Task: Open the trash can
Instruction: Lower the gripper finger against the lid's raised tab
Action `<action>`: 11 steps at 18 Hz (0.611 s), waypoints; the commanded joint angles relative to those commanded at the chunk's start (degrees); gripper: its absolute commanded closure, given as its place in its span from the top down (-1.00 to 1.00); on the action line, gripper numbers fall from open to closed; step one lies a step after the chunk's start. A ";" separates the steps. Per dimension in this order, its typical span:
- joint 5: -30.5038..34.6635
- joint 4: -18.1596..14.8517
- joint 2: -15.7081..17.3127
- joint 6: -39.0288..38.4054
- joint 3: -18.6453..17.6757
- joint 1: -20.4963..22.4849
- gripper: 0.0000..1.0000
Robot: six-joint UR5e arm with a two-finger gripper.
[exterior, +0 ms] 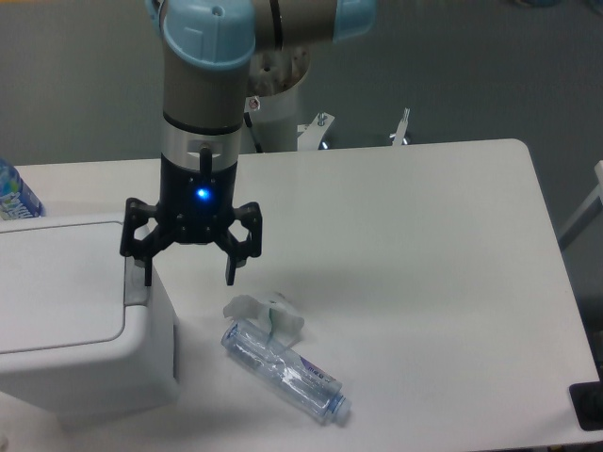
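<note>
The white trash can [75, 320] stands at the left edge of the table, its flat lid [57, 282] down. Its grey push tab [135, 281] is on the right rim. My gripper [188, 271] hangs open above the can's right edge, its left fingertip [146, 273] right at the tab and its right fingertip [231, 273] over the table. I cannot tell whether the left finger touches the tab. A crushed clear plastic bottle [287, 369] lies on the table to the right of the can.
A crumpled white scrap [268, 315] lies just above the bottle. A bottle with a blue label [14, 196] stands behind the can at the far left. The table's right edge [556, 282] is far from the gripper.
</note>
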 joint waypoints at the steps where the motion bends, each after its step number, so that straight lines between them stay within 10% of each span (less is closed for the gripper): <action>1: 0.00 0.00 -0.17 0.00 0.00 -0.09 1.00; 11: 0.09 0.00 -0.44 0.00 -0.62 -0.18 1.00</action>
